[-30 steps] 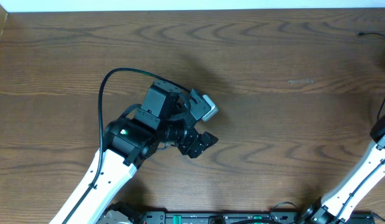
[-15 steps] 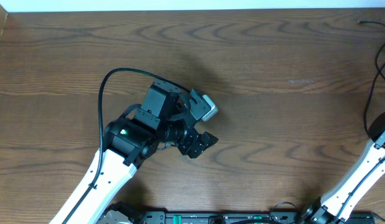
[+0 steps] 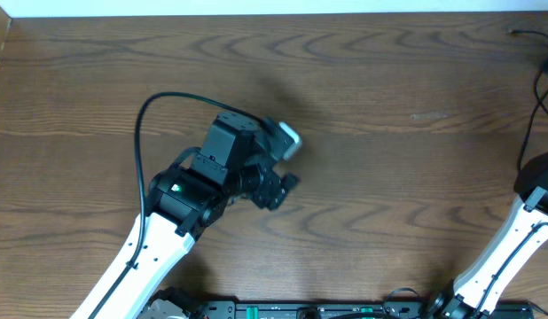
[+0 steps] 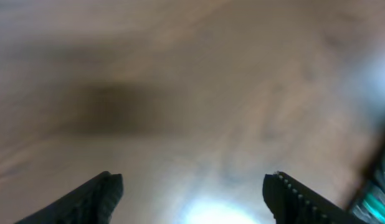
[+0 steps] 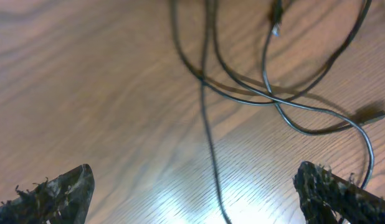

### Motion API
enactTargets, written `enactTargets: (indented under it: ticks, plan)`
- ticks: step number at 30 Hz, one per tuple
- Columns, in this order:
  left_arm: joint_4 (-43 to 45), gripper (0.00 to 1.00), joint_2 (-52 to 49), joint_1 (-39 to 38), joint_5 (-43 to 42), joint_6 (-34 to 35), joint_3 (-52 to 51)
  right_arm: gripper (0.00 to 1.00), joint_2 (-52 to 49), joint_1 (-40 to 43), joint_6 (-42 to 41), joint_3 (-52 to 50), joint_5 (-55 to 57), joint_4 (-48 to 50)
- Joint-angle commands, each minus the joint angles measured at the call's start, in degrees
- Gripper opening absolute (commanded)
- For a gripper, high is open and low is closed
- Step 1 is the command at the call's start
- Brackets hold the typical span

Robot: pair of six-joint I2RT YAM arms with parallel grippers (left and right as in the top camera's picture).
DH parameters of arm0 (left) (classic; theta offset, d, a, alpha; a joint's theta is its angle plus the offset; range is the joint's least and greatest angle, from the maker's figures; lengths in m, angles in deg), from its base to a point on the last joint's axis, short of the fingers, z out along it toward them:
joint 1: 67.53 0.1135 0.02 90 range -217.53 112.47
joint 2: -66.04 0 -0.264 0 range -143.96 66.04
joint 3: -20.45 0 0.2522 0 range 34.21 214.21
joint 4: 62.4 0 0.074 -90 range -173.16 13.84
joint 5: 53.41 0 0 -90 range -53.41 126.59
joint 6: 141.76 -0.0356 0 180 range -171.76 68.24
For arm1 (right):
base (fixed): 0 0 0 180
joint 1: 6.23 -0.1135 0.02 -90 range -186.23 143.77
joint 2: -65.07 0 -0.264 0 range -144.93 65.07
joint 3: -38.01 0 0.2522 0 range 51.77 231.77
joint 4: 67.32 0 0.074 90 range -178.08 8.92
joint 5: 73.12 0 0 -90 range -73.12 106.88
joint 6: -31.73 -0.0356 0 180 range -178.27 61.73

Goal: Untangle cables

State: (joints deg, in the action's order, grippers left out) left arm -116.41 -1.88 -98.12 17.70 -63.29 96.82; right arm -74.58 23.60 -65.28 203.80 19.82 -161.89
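Right hand: fingers spread wide, nothing between them, hovering over the cables. The cables are black cords lying on the worktop just ahead of the right hand. Several strands cross one another at one spot, and a plug end lies off to the side. No white cord in view.

Change over the last second: the strand nearest the right hand has swung and looped further onto the worktop, with its tip ending up further from the hand, then settled. The right arm has lifted away from it. The left hand, well apart from the right hand, has turned and shifted slightly. Its fingers are spread and empty over bare wood, and its view is blurred.

What that means for you: nothing is gripped and the crossing is still there, so untangling hasn't really begun. Your right hand has just let go of one strand and lifted away from it. Pick a single cord clear of the crossing, or you'll likely drag the whole knot.
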Motion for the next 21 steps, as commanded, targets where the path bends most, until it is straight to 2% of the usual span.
enactTargets:
  ticks: [1,6,10,12,15,17,21]
  plan:
    - [2.97,0.75,0.66,-0.09,17.35,7.52,0.59,0.99,6.84,-3.10,0.68,0.92,-0.74,-0.98]
    - [6.29,0.75,0.63,-0.07,29.18,11.82,0.59,0.99,7.89,-9.20,2.34,0.92,-4.04,-2.69]
    - [7.41,0.77,0.61,1.68,33.97,11.39,0.59,0.99,7.87,-15.89,2.14,0.79,-3.93,-4.31]
    - [8.17,0.81,0.61,3.98,33.99,11.39,0.59,0.99,7.87,-19.67,1.44,0.74,-2.36,-5.14]
    - [9.77,0.90,0.46,9.14,30.42,10.49,0.59,0.99,7.87,-26.01,-0.42,0.74,3.32,-6.29]
    - [10.71,0.90,0.15,13.44,22.84,8.09,0.61,0.99,7.87,-29.46,-0.74,0.74,6.40,-7.08]
    - [10.99,0.89,-0.13,22.60,7.26,7.48,0.55,0.99,7.87,-34.27,-3.02,0.74,9.16,-10.03]
